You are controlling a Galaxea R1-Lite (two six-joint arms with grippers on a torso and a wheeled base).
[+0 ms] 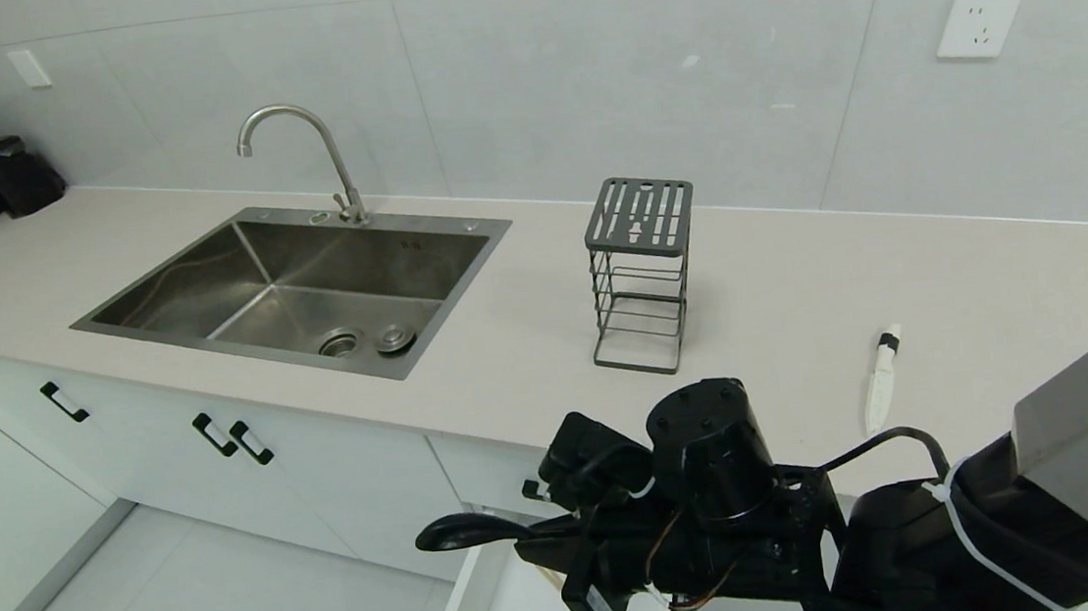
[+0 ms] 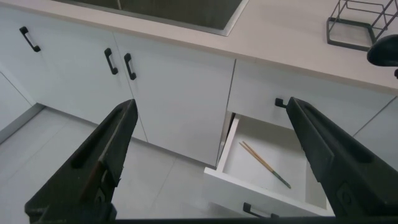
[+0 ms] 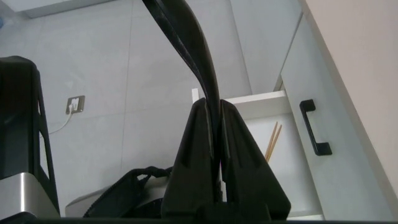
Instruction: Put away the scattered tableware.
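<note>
A black long-handled spoon (image 1: 460, 530) hangs over the open white drawer (image 2: 280, 149), its handle clamped between the right gripper's (image 3: 214, 112) fingers. Two thin wooden chopsticks (image 2: 264, 163) lie inside that drawer. The left gripper's (image 2: 210, 106) fingers are spread wide out in front of it, holding nothing.

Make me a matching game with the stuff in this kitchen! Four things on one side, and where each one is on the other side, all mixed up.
Things:
1. black spoon
2. chopsticks
3. white knife
4. wire rack

Places:
A. inside the open drawer
B. lying flat on the counter
C. clamped in the right gripper
D. standing upright between the sink and the knife

Pairs: 1-C, 2-A, 3-B, 4-D.
</note>
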